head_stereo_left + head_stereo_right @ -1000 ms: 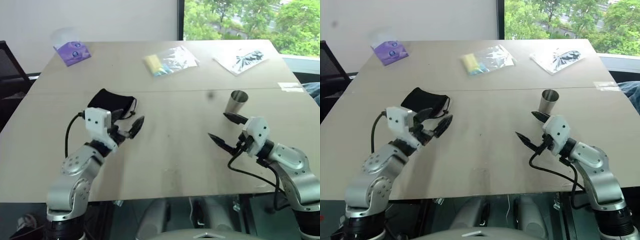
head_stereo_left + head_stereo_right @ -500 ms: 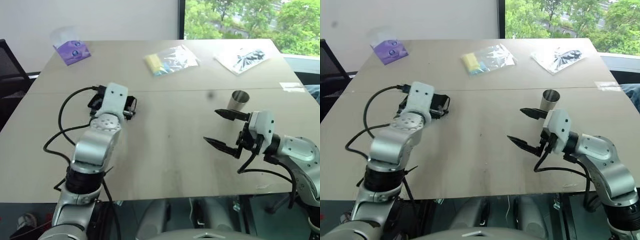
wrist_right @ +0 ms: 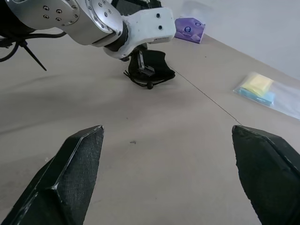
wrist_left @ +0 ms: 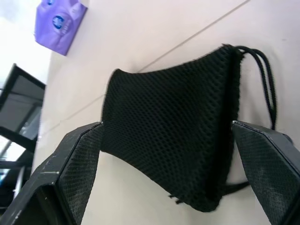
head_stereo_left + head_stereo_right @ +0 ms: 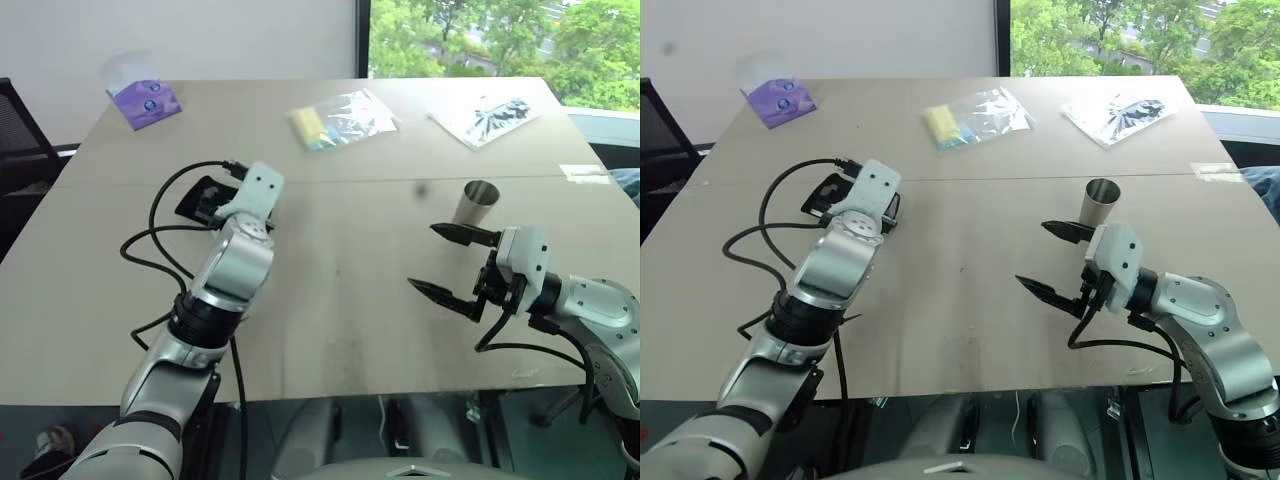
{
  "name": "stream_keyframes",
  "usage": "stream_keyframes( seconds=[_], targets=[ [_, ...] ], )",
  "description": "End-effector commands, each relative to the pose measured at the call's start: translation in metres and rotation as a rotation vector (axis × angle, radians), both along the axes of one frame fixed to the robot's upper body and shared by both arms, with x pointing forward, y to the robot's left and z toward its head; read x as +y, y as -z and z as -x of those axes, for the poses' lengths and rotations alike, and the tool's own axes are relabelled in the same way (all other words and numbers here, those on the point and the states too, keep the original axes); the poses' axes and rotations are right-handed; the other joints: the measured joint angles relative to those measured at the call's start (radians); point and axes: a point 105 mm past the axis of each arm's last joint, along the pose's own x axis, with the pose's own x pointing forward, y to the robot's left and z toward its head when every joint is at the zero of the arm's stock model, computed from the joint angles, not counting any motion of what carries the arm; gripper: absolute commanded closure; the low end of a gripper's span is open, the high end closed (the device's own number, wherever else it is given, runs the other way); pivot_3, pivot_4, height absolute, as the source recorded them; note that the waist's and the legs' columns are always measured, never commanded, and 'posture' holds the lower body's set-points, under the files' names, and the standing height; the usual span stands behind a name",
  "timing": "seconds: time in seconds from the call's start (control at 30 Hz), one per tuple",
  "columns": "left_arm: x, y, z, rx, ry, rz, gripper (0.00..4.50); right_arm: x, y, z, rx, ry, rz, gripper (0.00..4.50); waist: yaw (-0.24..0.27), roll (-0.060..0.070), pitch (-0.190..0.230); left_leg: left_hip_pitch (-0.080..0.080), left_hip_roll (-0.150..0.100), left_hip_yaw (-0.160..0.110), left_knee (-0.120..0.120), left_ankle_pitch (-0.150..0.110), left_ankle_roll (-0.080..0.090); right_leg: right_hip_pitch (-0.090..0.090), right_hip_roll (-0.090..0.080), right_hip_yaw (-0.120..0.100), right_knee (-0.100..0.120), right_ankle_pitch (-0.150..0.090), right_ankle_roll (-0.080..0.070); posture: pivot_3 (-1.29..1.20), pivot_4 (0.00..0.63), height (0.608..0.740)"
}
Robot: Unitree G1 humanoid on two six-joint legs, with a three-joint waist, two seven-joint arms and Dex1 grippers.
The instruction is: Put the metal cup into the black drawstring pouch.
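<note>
Pale wooden tabletop (image 5: 340, 300) fills the scene, with a white wall and a window onto green trees behind its far edge. Taking the small silvery steel cup (image 5: 477, 204) as the landmark: it stands upright, plain, handleless and slightly tapered, its open mouth up, on the right half of the table. Just in front of the cup hangs the right gripper (image 5: 447, 262), its two black fingers spread wide and holding nothing, one fingertip close beside the cup's base but apart from it. Well to the left of the cup lies the black mesh drawstring pouch (image 4: 173, 126), soft and flat on the table, with a thin black cord (image 4: 263, 84) looping from one end. The left gripper (image 4: 168, 187) sits over the pouch, jaws wide open, a finger on each side of it. Beyond the cup lie a clear plastic bag with yellow contents (image 5: 338, 121), a clear bag with a black pattern (image 5: 482, 117), and farther left a purple packet (image 5: 146, 102); its print is too small to read.
</note>
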Motion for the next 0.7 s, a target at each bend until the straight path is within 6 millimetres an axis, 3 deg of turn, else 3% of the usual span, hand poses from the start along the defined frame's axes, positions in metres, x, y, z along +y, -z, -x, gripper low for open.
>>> stream_keyframes(
  seconds=[0.03, 0.4, 0.43, 0.5, 0.7],
  targets=[
    [0.006, -0.011, -0.003, -0.025, -0.016, -0.066, 0.0, 0.003, -0.009, 0.004, -0.051, -0.01, -0.007, 0.08, -0.001, 0.0, 0.0, 0.0, 0.0, 0.0, 0.0, 0.0, 0.0, 0.0, 0.0, 0.0, 0.0, 0.0, 0.0, 0.0, 0.15, 0.74],
    [0.012, -0.002, -0.009, -0.007, -0.035, -0.097, 0.0, 0.007, -0.006, 0.002, -0.051, -0.003, -0.013, 0.08, 0.0, 0.0, 0.0, 0.0, 0.0, 0.0, 0.0, 0.0, 0.0, 0.0, 0.0, 0.0, 0.0, 0.0, 0.0, 0.0, 0.15, 0.74],
    [0.012, -0.001, -0.01, -0.001, -0.034, -0.095, 0.39, 0.007, -0.006, 0.002, -0.052, -0.002, -0.013, 0.0, 0.0, 0.0, 0.0, 0.0, 0.0, 0.0, 0.0, 0.0, 0.0, 0.0, 0.0, 0.0, 0.0, 0.0, 0.0, 0.0, 0.15, 0.74],
    [0.012, 0.002, -0.012, 0.013, -0.03, -0.089, 0.73, 0.007, -0.006, 0.002, -0.056, 0.002, -0.008, 0.0, 0.0, 0.0, 0.0, 0.0, 0.0, 0.0, 0.0, 0.0, 0.0, 0.0, 0.0, 0.0, 0.0, 0.0, 0.0, 0.0, 0.15, 0.74],
    [0.016, 0.005, -0.015, 0.019, -0.017, -0.1, 3.65, 0.003, -0.009, -0.008, -0.075, 0.062, 0.007, 0.0, -0.001, 0.0, 0.0, 0.0, 0.0, 0.0, 0.0, 0.0, 0.0, 0.0, 0.0, 0.0, 0.0, 0.0, 0.0, 0.0, 0.15, 0.74]
  ],
)
